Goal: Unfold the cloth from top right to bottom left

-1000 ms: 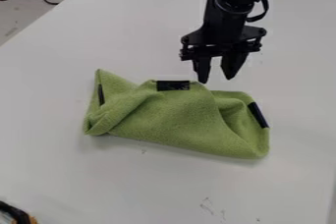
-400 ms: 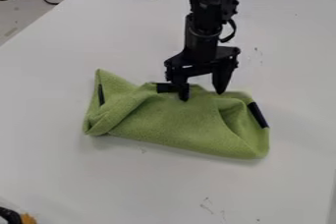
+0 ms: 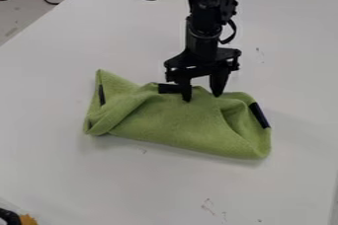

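At the upper edge of the green cloth (image 3: 175,125), my hand (image 3: 202,96): fingers spread, tips down at the fabric, nothing pinched between them. If I close too high, I expect them to skim off and meet on air; if I press too low, I may catch lower layers and drag the whole bundle.
Middle dark patch (image 3: 169,88): just beside one of my fingers. It may be stiffer or slicker than the cloth around it, so a bite on its rim could slip.
Right-hand folds (image 3: 236,113): a loose crease beside my grasp. Pulling there could tuck the layer deeper instead of opening it.
Right dark patch (image 3: 259,115): near the cloth's right end, apart from me. If the top right is what I must lift, my place near the middle may raise the wrong part.
Left corner (image 3: 105,82): bunched and turned over; a pull toward bottom left could pile fabric onto it.
Counter (image 3: 79,184): smooth-looking under the cloth, which lies mid-surface, so everything might slide rather than unfold.
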### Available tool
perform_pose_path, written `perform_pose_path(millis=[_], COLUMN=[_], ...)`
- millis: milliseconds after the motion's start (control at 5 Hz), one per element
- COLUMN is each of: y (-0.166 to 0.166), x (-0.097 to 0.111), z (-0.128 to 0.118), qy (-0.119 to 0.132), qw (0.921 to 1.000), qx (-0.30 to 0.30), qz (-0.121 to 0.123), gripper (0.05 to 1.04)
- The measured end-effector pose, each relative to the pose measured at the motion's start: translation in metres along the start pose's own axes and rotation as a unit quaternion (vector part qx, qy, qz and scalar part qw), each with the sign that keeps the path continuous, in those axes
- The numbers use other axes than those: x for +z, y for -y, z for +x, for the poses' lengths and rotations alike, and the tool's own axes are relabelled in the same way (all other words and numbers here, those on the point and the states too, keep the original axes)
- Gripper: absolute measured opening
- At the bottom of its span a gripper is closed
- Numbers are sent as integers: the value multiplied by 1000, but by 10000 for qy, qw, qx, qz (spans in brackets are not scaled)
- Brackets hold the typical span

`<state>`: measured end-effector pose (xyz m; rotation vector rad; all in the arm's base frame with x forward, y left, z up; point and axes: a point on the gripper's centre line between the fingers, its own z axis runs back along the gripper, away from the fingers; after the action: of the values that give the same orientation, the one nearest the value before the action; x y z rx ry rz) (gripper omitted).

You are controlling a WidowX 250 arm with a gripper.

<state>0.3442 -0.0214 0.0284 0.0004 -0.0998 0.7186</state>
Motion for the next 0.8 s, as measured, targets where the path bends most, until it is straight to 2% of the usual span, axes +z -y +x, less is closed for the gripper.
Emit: perform_pose_path(millis=[200, 400, 600, 800], y=[-1, 1, 1, -6], x=[-2, -8, -4, 8], z=[-1, 0, 3, 9], qy=[-61, -162, -118, 35], qw=[10000, 9997, 9996, 9986], qx=[-51, -176, -234, -204], qz=[7, 59, 112, 485], gripper=[383, 163, 59, 52])
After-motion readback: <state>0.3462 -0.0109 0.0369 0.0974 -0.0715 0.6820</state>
